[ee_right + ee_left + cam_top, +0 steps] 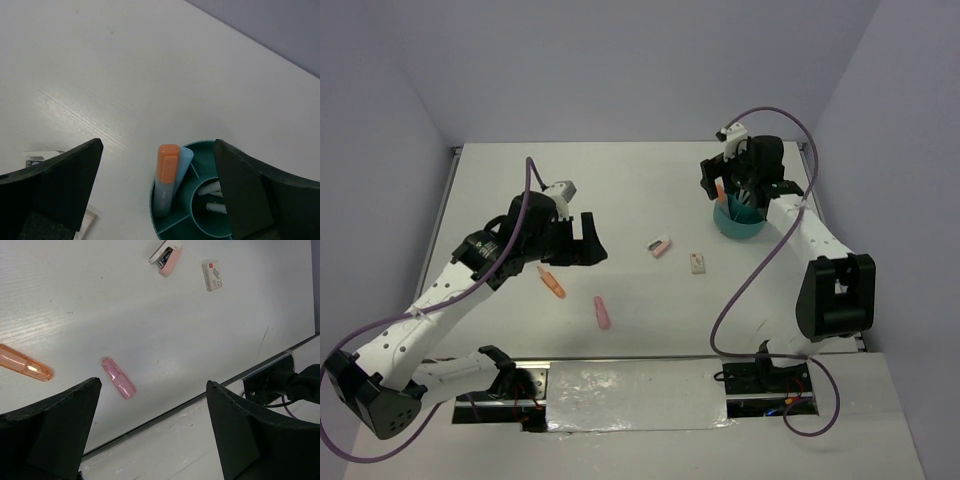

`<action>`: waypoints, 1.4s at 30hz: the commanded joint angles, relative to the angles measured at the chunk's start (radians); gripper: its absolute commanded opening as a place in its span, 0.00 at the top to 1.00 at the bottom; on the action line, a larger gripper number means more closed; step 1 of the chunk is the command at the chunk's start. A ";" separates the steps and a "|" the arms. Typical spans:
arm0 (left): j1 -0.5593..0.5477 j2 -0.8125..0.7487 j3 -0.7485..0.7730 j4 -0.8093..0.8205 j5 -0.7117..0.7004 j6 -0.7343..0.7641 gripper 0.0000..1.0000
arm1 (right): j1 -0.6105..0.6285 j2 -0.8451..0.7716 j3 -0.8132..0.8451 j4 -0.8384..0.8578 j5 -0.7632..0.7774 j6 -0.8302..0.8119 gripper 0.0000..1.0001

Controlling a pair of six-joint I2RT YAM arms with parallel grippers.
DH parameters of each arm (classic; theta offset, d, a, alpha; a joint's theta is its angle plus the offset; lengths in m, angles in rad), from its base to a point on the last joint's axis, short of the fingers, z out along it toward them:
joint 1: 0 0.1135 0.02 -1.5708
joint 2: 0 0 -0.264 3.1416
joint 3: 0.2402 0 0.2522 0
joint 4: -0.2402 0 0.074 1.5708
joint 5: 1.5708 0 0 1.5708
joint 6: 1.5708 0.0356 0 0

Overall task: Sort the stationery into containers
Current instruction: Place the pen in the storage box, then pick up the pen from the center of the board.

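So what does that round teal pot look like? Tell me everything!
The teal pot is round, smooth plastic by its look, standing upright on the white table. Inside, dividers ring a small round middle cup. An orange-capped highlighter leans in one outer compartment beside something pale blue; white pens sit in the middle.

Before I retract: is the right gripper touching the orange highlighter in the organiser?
Apart. Right wrist view: right gripper open, clear gaps either side of the orange highlighter.

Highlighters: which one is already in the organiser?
The orange-capped highlighter, standing in the outer compartment of the teal organiser. The orange highlighter and the pink highlighter lie flat on the table.
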 commanded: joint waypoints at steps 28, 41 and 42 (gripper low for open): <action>0.171 0.229 -0.041 -0.277 -0.474 -0.396 0.04 | 0.533 -0.539 -0.333 -0.362 0.405 0.780 0.25; 0.206 0.496 -0.127 -0.114 -0.508 -0.493 0.14 | 0.602 -0.620 -0.344 -0.384 0.265 0.724 0.24; 0.208 0.505 -0.130 -0.100 -0.494 -0.495 0.15 | 0.610 -0.622 -0.341 -0.385 0.262 0.718 0.24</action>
